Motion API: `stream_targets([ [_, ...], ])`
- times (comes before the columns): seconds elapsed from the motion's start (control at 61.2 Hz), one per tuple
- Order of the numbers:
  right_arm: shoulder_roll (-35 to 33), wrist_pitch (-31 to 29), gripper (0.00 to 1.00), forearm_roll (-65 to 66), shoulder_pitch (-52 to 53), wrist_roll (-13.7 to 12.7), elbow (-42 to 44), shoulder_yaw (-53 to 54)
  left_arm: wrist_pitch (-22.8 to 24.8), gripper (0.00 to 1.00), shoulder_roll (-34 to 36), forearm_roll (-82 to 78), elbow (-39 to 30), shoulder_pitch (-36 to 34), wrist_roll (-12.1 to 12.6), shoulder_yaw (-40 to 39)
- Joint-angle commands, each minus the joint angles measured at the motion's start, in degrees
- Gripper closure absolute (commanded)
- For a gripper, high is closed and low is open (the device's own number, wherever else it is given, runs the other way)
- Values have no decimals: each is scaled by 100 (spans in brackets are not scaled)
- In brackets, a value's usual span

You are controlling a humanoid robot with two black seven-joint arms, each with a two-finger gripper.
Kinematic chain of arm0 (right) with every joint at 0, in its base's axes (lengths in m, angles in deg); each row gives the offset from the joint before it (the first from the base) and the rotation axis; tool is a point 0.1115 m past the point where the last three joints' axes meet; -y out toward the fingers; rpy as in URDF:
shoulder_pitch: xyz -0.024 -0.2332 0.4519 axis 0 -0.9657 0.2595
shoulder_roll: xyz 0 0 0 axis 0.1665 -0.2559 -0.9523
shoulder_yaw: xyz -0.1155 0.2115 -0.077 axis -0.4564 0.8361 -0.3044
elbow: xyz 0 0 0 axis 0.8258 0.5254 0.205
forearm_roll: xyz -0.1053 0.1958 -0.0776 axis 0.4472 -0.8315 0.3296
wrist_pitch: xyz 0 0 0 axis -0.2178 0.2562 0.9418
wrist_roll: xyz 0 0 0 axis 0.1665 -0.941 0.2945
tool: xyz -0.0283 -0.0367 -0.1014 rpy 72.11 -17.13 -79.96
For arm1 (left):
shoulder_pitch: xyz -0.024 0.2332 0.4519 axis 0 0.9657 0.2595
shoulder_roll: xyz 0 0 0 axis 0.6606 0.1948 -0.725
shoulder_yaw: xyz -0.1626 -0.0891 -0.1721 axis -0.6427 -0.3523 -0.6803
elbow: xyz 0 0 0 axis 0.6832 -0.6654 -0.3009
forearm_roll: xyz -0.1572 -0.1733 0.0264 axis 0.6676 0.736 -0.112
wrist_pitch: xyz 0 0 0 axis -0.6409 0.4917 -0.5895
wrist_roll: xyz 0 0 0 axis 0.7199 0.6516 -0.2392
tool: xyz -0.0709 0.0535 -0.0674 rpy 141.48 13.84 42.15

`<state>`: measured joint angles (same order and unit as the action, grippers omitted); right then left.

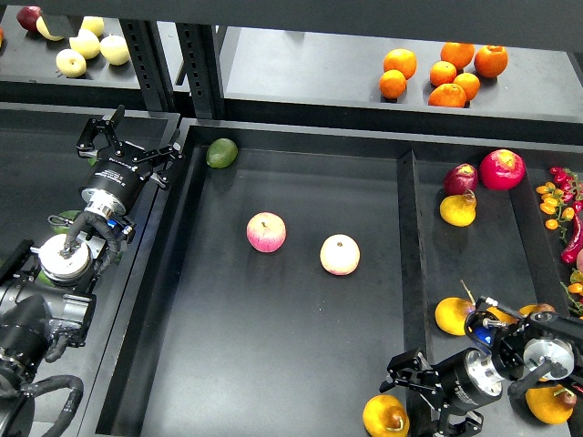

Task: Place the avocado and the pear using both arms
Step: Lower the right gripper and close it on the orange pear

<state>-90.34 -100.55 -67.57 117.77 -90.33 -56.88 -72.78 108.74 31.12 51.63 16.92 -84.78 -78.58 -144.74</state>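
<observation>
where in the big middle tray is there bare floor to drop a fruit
Middle tray: its near half, below the two apples, is bare, as is the far right corner, right of the green avocado. The right tray is crowded with fruit and the right gripper.

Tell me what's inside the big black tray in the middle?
Inside the big tray sit two pink-and-yellow apples and a green avocado in the far left corner. Nothing looks hidden.
</observation>
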Motion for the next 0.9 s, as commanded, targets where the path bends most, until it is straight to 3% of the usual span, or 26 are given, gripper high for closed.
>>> stream_targets([
  [0.0,23,0,3,4,-9,0,16,10,0,0,0,0,0,1,0,5],
  [0.473,102,0,12,110,-18,0,42,-25,0,0,0,-9,-9,1,0,13],
  [0.882,172,0,27,128,-79,0,104,-7,0,0,0,0,-9,1,9,31],
])
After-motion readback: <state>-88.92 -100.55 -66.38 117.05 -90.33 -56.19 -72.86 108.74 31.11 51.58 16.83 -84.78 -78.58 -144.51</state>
